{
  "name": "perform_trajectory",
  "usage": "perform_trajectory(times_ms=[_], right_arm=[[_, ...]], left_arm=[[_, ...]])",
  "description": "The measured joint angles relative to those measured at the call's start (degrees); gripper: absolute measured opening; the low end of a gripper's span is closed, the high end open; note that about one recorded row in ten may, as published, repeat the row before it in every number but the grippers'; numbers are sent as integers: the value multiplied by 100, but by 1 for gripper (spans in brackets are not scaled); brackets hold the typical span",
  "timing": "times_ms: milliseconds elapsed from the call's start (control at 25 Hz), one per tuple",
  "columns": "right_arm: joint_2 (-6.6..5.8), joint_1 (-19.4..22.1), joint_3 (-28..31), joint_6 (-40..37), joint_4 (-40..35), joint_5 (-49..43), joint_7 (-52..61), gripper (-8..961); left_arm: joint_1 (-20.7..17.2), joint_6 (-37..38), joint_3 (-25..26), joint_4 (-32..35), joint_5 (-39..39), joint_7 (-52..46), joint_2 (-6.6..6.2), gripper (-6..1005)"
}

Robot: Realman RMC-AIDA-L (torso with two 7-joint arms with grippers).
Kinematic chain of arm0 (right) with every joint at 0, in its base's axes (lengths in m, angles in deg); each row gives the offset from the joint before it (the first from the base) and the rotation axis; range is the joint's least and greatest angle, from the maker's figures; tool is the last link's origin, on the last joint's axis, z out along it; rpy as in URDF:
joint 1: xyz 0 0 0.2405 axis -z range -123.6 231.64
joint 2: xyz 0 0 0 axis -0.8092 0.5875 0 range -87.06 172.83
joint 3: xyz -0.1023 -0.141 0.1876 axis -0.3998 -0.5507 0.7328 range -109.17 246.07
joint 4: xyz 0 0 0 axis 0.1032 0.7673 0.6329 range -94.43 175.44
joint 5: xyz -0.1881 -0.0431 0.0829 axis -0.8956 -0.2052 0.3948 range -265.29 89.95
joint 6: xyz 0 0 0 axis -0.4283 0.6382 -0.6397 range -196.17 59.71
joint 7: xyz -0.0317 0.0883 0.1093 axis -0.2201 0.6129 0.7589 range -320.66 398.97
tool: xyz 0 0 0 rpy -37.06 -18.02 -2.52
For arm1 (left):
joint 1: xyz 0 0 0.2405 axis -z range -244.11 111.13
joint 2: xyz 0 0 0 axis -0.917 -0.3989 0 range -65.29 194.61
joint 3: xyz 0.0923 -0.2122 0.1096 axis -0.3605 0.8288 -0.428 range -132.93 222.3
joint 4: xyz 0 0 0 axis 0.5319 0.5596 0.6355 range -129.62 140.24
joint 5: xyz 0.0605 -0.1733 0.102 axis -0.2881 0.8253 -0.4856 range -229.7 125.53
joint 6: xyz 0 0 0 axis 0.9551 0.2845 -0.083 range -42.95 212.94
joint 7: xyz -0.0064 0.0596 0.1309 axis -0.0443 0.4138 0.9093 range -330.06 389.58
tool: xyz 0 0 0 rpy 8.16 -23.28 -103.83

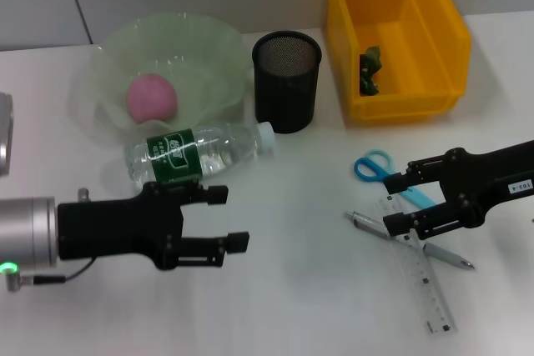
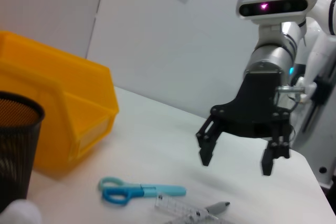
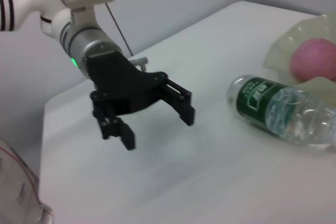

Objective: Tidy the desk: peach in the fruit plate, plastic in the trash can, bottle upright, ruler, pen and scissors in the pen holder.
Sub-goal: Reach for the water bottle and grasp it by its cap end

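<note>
Currently two black grippers hover over a white desk, neither holding anything. On the robot's left, the left gripper [image 1: 227, 219] hangs with its fingers spread apart, just in front of a clear water bottle [image 1: 198, 152] with a green label, which lies on its side with its white cap pointing toward a black mesh pen holder [image 1: 286, 81]. Behind the bottle sits a pale green fruit plate [image 1: 213, 47] with the pink peach [image 1: 151, 97] already inside. Farther right stands a yellow bin [image 1: 434, 14] serving as the trash can, with a small dark green scrap [image 1: 370, 68] at its bottom — probably the plastic.

On the right, the right gripper [image 1: 400, 202] is also spread wide, hovering over a small cluster: blue-handled scissors [image 1: 380, 169], a clear ruler [image 1: 421, 285] and a grey pen [image 1: 438, 254], lying close together and partly crossing.

Peach and plastic look done — the bottle and the three desk tools remain. The left gripper seems poised for the bottle: it would need to close around the body and tip it upright onto its base. The right would need to drop onto one thin, flat item and pinch it cleanly apart from its neighbours.
</note>
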Motion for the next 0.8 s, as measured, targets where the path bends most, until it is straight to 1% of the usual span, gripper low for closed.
perform_trajectory(times_ms=[120, 200, 240, 280, 360, 400, 480, 560, 720, 760, 800], right_arm=[[10, 37, 15, 111, -16, -9, 0, 778], [11, 53, 15, 160, -3, -12, 0, 778], [13, 66, 14, 181, 5, -14, 1, 778], [18, 83, 14, 199, 5, -16, 4, 778], [29, 109, 16, 214, 1, -18, 30, 778], [31, 118, 20, 222, -4, -18, 55, 778], [34, 145, 25, 252, -9, -20, 104, 778], [35, 165, 28, 282, -15, -20, 169, 778], [36, 172, 29, 324, -22, -19, 314, 778], [36, 172, 28, 327, -23, -20, 339, 778], [36, 171, 29, 336, -37, -21, 370, 778]], left_arm=[[209, 42, -67, 345, -52, -208, -14, 834], [209, 42, -67, 345, -52, -208, -14, 834], [454, 34, -104, 784, -258, -464, -31, 834], [647, -60, -93, 1141, -543, -641, -19, 834], [798, -178, -82, 1407, -832, -802, 3, 834], [936, -280, -78, 1603, -1056, -922, 22, 834], [1203, -423, -88, 1749, -1424, -1050, 39, 834], [1501, -508, -101, 1806, -1709, -1076, 55, 835], [1979, -695, -162, 1860, -2203, -1140, 89, 835], [2072, -790, -236, 1861, -2332, -1193, 98, 835], [2219, -1073, -500, 1863, -2543, -1359, 110, 835]])
